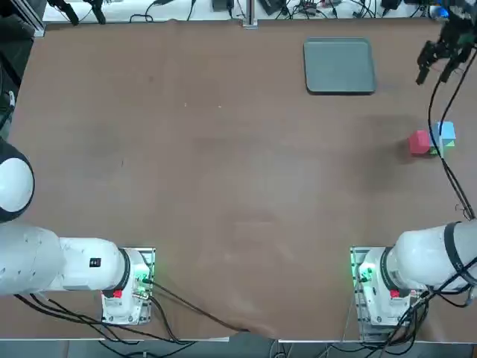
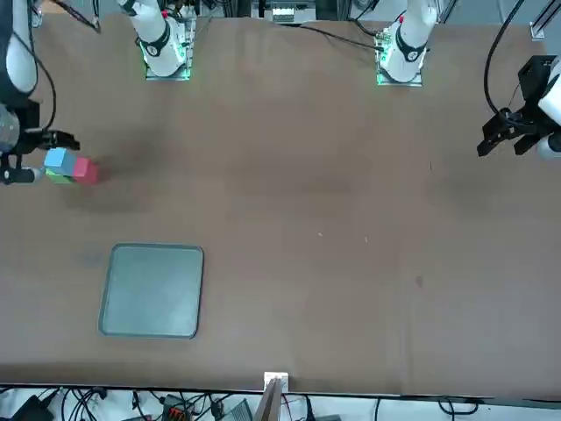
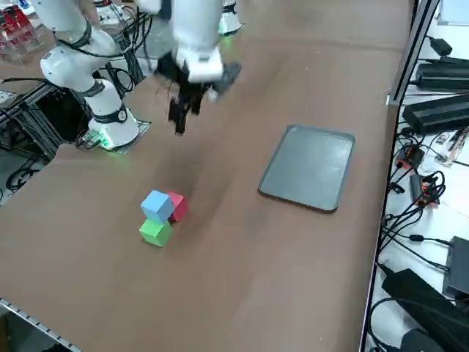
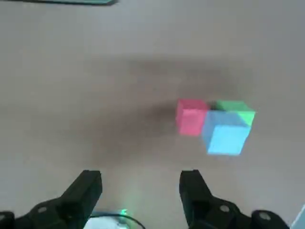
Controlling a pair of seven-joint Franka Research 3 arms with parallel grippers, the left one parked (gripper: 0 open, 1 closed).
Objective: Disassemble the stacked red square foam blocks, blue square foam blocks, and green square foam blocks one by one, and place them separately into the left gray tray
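Pincer spread above the table

Right gripper (image 4: 140, 183) hangs wide apart, holding nothing, raised over the table (image 3: 249, 220). The blue block (image 3: 157, 206) rests atop green, with red (image 3: 177, 207) beside them, near the table's right side; bare surface separates them from the gray tray (image 3: 308, 166).

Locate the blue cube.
Top view, right side: the blue cube sits atop the green cube, with the red one beside them, nearer the viewer's right than the tray.
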